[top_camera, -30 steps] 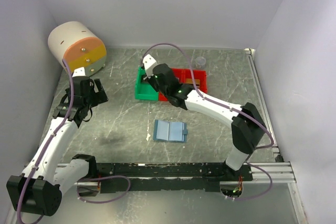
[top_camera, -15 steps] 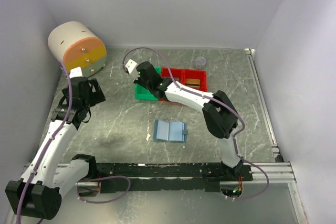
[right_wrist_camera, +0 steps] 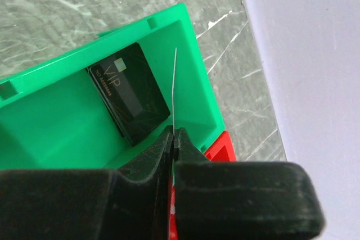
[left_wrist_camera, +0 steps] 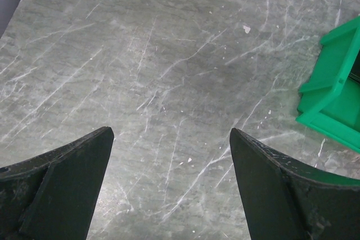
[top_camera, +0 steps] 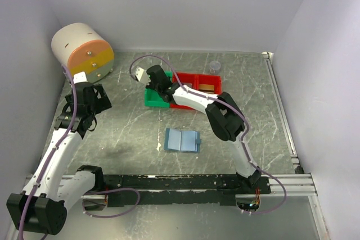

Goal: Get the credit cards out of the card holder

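Observation:
The card holder [top_camera: 183,140] lies open and flat on the table, blue-grey, in front of the bins. My right gripper [right_wrist_camera: 173,136] is shut on a thin credit card [right_wrist_camera: 174,88] seen edge-on, held above the green bin [right_wrist_camera: 50,122]. A dark credit card [right_wrist_camera: 130,91] lies flat inside that bin. In the top view the right gripper [top_camera: 154,84] hangs over the green bin [top_camera: 151,102]. A gold-brown card [top_camera: 207,88] rests in the red bin [top_camera: 197,78]. My left gripper [left_wrist_camera: 171,133] is open over bare table, far left of the holder, and shows in the top view as the left gripper [top_camera: 93,105].
A large cream and orange cylinder [top_camera: 83,49] stands at the back left corner. A small clear round object [top_camera: 214,66] sits behind the red bin. White walls close in the table on three sides. A corner of the green bin [left_wrist_camera: 334,88] shows to the left gripper's right.
My right arm has lowered its gripper over the green bin, card still held. The left arm has barely shifted.

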Robot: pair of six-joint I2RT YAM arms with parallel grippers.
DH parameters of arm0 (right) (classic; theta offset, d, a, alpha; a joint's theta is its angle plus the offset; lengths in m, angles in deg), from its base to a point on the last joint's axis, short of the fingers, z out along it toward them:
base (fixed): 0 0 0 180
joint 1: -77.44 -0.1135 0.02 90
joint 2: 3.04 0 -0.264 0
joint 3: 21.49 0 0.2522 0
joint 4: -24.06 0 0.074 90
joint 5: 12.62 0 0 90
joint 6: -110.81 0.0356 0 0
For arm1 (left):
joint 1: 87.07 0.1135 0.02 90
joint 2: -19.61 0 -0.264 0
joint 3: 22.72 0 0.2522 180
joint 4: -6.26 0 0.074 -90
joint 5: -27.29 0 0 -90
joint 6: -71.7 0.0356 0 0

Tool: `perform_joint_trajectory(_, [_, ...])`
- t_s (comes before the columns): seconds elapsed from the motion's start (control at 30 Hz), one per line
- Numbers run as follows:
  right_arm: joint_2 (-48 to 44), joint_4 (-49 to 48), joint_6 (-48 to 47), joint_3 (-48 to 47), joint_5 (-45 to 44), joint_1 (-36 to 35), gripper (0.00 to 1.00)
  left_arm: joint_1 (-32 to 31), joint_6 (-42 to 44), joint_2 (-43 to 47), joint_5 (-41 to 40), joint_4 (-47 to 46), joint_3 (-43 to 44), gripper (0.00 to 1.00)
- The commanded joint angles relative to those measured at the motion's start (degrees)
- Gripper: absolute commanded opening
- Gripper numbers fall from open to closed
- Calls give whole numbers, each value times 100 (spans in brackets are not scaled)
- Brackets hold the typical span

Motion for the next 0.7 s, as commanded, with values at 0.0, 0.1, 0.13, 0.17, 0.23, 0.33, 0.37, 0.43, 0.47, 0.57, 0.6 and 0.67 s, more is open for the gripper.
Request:
perform_joint_trajectory(0.0, [207, -252, -512, -227, -6, 45, 0, 115, 56, 19, -43, -55, 40, 97])
perform_joint_trajectory(0.1, [267, -219, -534, -251, 67, 52, 0, 159, 56, 32, 18, -69, 43, 96])
perform_joint_trajectory(0.13, [284, -215, -545, -242, 93, 48, 0, 174, 59, 34, 45, -78, 31, 96])
perform_joint_trajectory(0.17, [308, -230, -569, -221, 114, 45, 0, 185, 64, 33, 63, -87, 33, 96])
perform_joint_trajectory(0.23, [373, -254, -669, -204, 99, 50, 0, 212, 73, 24, 109, -95, 36, 96])
perform_joint_trajectory(0.33, [474, -450, -748, -138, 2, 55, 0, 255, 65, 15, 145, -97, 39, 96])
perform_joint_trajectory(0.37, [508, -452, -769, -145, -3, 46, 0, 265, 65, 15, 150, -97, 44, 96])
perform_joint_trajectory(0.43, [598, -429, -783, -223, -16, 50, 0, 289, 65, 23, 174, -97, 46, 96])
perform_joint_trajectory(0.47, [657, -408, -800, -262, -63, 48, 0, 293, 65, 24, 184, -97, 39, 96])
perform_joint_trajectory(0.57, [773, -468, -812, -337, -175, 51, 1, 302, 65, 41, 191, -97, 38, 95])
perform_joint_trajectory(0.6, [808, -458, -745, -373, -186, 46, 2, 302, 73, 41, 202, -104, 33, 95])
perform_joint_trajectory(0.67, [846, -385, -655, -451, -153, 49, 2, 307, 74, 50, 219, -106, 29, 95])
